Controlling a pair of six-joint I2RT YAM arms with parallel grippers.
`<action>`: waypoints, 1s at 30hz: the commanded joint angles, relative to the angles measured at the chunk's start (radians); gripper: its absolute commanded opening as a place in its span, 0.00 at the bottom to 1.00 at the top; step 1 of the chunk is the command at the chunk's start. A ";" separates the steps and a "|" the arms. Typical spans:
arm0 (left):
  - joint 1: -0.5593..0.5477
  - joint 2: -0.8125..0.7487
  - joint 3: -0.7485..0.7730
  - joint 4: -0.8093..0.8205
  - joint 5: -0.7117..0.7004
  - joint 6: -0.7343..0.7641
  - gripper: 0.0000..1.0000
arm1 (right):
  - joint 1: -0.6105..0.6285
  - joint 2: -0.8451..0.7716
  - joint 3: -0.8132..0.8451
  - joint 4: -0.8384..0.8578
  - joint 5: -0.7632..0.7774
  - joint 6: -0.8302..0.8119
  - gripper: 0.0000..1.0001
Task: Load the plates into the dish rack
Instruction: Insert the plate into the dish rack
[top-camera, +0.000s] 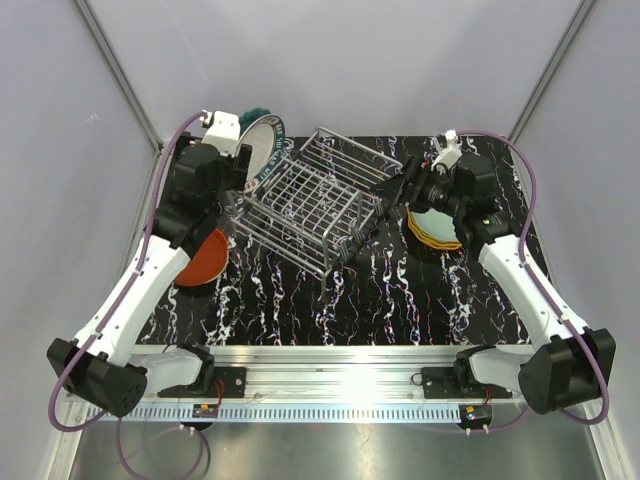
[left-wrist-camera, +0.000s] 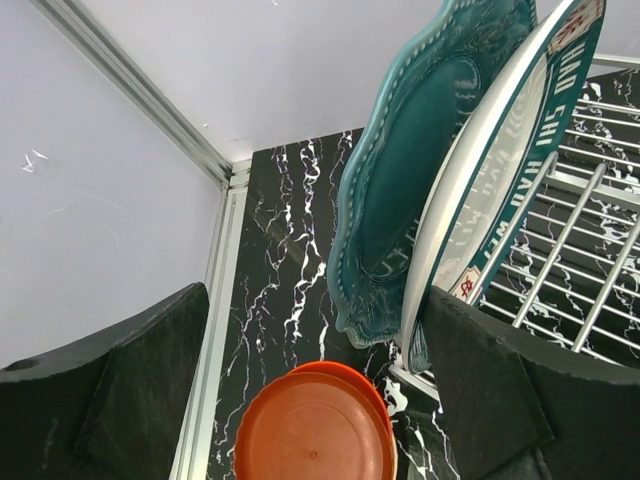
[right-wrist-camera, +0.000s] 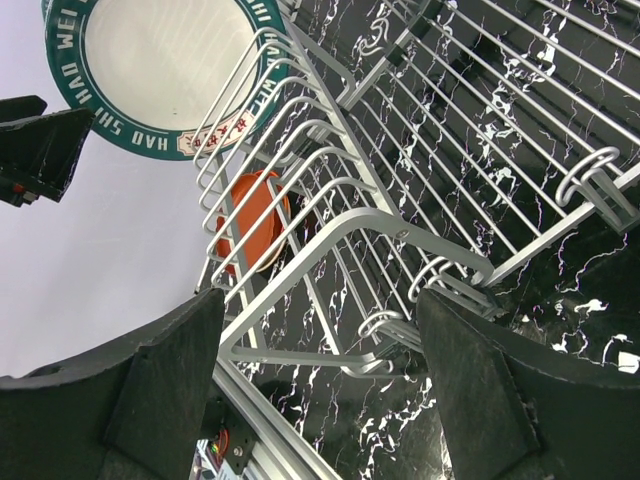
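Illumination bright, even and diffuse, from overhead; pale enclosure walls (top-camera: 330, 60) softly graded, darker toward the corners. Glare: white hotspot on the aluminium base rail (top-camera: 340, 378); glints along the dish rack (top-camera: 320, 200) wires. Shadows faint against the black marbled tabletop (top-camera: 400, 300). Overhead view sharp throughout. Wrist views: near black fingers (left-wrist-camera: 110, 400) soft-focused; wide-angle perspective stretch toward the frame edges.
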 joint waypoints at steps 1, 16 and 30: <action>0.008 -0.049 0.063 0.012 -0.002 -0.022 0.89 | -0.008 -0.045 0.044 -0.005 -0.006 -0.008 0.85; 0.008 -0.097 0.098 -0.079 0.051 -0.071 0.99 | -0.008 -0.100 0.032 -0.061 0.009 -0.023 0.86; 0.008 -0.307 0.089 -0.134 0.176 -0.220 0.99 | -0.044 -0.129 0.068 -0.324 0.463 -0.042 0.88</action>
